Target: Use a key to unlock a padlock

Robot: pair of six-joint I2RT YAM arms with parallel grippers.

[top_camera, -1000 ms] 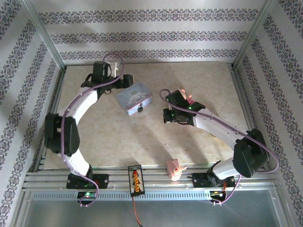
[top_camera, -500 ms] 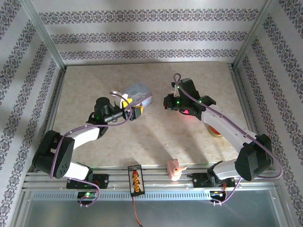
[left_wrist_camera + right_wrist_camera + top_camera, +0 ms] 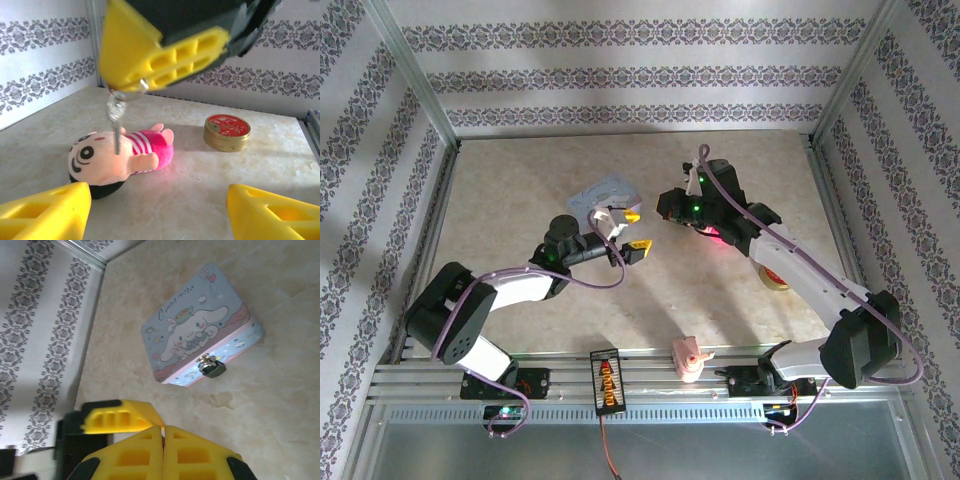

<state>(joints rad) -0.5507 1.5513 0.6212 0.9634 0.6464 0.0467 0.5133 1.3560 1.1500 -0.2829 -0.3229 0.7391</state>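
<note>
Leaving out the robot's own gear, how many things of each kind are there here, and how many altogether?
Tins: 2 (pale blue rectangular tin, round red-lidded tin)
Pink toys: 2 (plush doll, small pink figure)
Padlock: 1
Key: 1
Total: 6

The table (image 3: 520, 190) is lit brightly and evenly from above, and soft shadows are cast beneath both arms. In the left wrist view, the right gripper is blurred by nearness, while the farther doll (image 3: 120, 160) is rendered sharp.
</note>
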